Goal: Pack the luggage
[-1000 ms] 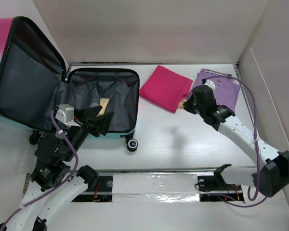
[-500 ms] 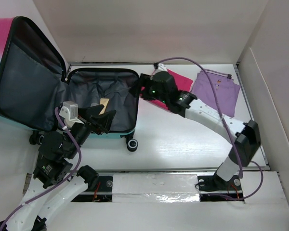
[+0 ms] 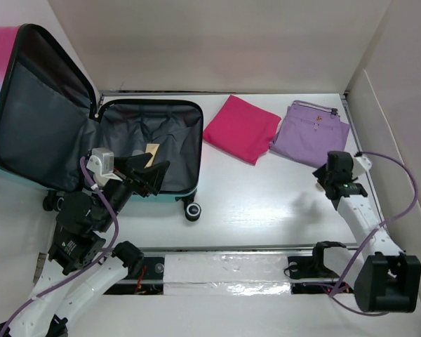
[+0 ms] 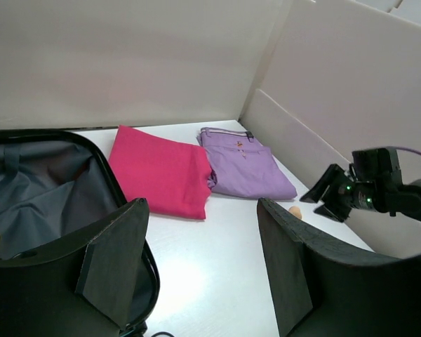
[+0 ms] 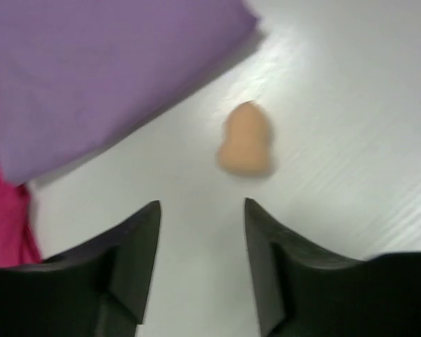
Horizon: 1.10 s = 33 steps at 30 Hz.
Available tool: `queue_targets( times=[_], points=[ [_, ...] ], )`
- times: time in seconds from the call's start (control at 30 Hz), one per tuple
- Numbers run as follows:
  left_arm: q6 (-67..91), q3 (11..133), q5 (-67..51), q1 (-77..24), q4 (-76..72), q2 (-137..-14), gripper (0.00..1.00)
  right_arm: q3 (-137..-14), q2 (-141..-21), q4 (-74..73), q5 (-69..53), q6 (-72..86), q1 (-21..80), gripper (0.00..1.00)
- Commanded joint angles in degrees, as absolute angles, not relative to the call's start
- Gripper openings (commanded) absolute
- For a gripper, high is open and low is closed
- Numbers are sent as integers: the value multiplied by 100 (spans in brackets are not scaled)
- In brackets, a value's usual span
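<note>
The luggage (image 3: 170, 184) lies open at the left, its pink-to-teal lid (image 3: 0, 63) standing up and its dark grey lining (image 4: 35, 189) showing. A tan item (image 3: 152, 153) rests inside. My left gripper (image 3: 149, 175) hovers open over the luggage's near rim, nothing between its fingers (image 4: 112, 267). My right gripper (image 3: 328, 181) is open at the right, just below the folded purple cloth (image 3: 314, 132). A small peach egg-shaped sponge (image 5: 245, 140) lies on the table just ahead of its fingertips (image 5: 144, 239), untouched. The same sponge (image 4: 295, 210) shows in the left wrist view.
A folded pink cloth (image 3: 242, 128) lies between the luggage and the purple cloth. White walls (image 3: 379, 98) close in the table at the back and right. A taped rail (image 3: 224, 267) runs along the near edge between the arm bases.
My right arm went from the pink cloth to the luggage's right rim, then swung back to the right below the purple cloth. Its jaws went from shut to open. The left arm held still.
</note>
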<state>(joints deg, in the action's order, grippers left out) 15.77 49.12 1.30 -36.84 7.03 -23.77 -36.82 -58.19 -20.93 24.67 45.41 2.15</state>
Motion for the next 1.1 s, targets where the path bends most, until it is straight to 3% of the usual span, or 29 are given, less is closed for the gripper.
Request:
queue_targets(
  times=[0.0,0.03,0.2,0.33,0.67,0.97,1.0,1.03,1.07],
  points=[
    [1635,4869,26,-3665,360,-2311,60,-3437,-5528,-1794,2086,4012,-674,60],
    [1635,4869,35,-3665,352,-2312,60,-3393,-5598,-1697,1883,3973,-903,67],
    [1635,4896,35,-3665,396,-2277,60,-3533,-6476,-1547,776,3701,-1951,68],
    [1643,4887,35,-3665,378,-2215,60,-3718,-7083,-1327,194,3551,-1951,66],
    [1644,4878,-158,-3665,369,-2267,60,-3612,-7119,-941,44,3454,-1898,63],
    [1635,4878,-114,-3665,378,-2329,60,-4104,-7883,-897,79,3428,-1556,46],
    [1626,4878,-106,-3665,378,-2338,60,-4148,-7988,-888,70,3428,-1486,42],
    [1635,4869,-97,-3665,378,-2347,60,-4166,-8024,-862,70,3419,-1485,30],
    [1626,4878,-88,-3665,378,-2364,60,-4166,-8051,-809,70,3428,-1485,28]
  ],
)
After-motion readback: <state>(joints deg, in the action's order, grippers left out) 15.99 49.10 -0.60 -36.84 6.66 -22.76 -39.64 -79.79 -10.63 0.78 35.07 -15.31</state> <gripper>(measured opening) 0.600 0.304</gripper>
